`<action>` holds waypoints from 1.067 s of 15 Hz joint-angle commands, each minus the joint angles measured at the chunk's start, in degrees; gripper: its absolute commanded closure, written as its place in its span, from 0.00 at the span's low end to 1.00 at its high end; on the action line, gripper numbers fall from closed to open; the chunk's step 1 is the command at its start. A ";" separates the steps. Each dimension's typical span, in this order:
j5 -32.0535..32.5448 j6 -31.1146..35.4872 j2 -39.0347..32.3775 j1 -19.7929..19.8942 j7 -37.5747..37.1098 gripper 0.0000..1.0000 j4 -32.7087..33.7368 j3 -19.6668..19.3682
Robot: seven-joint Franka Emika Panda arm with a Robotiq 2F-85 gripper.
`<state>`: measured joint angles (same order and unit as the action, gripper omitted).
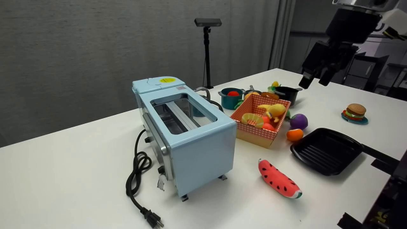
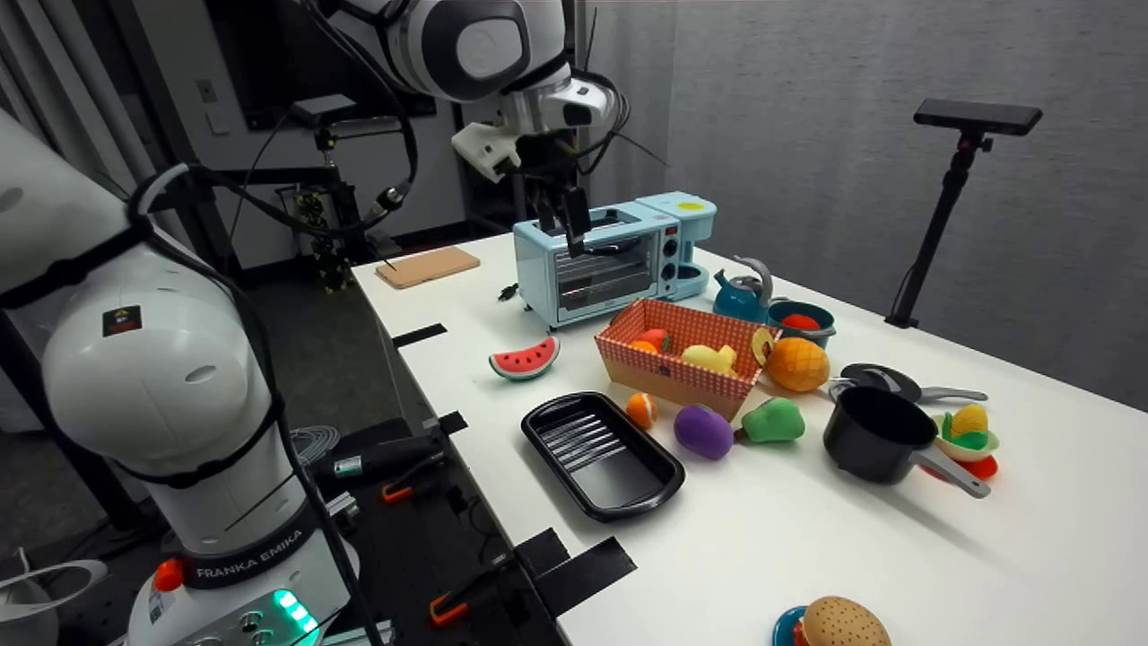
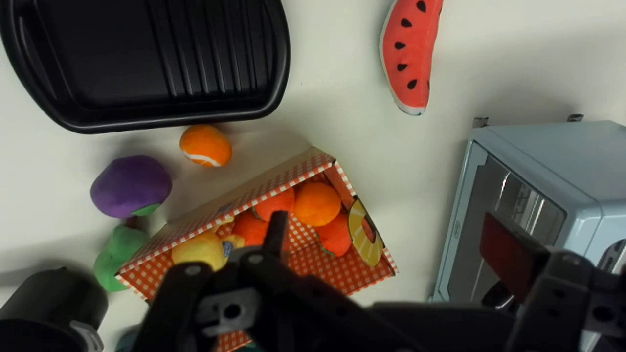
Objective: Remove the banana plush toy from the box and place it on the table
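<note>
The banana plush toy is a soft yellow toy (image 1: 275, 110) lying inside the box, also visible in an exterior view (image 2: 711, 359). In the wrist view the toy (image 3: 199, 248) is partly covered by the gripper's finger linkage. The box (image 1: 253, 138) is open-topped with an orange-and-white checked lining, and stands on the white table (image 1: 79, 184). It also shows in an exterior view (image 2: 659, 379) and the wrist view (image 3: 337, 268). My gripper (image 3: 391, 242) is open with nothing between its fingers. It hangs above the table, apart from the box, in both exterior views (image 1: 314, 82) (image 2: 563, 224).
The light-blue toaster (image 2: 587, 269) stands beside the box. A watermelon plush (image 1: 279, 179), a black pan (image 2: 601, 458), an orange toy (image 2: 641, 409), a purple eggplant (image 2: 703, 432) and a green toy (image 2: 771, 421) lie around it. Red and orange toys (image 3: 318, 204) share the box. A black pot (image 2: 874, 435) stands behind.
</note>
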<state>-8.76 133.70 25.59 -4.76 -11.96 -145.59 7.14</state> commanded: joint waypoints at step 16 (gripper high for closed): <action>9.04 5.52 -23.81 4.21 -5.72 0.00 20.25 -2.31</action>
<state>-1.99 139.38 6.10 -0.63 -14.06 -129.77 5.27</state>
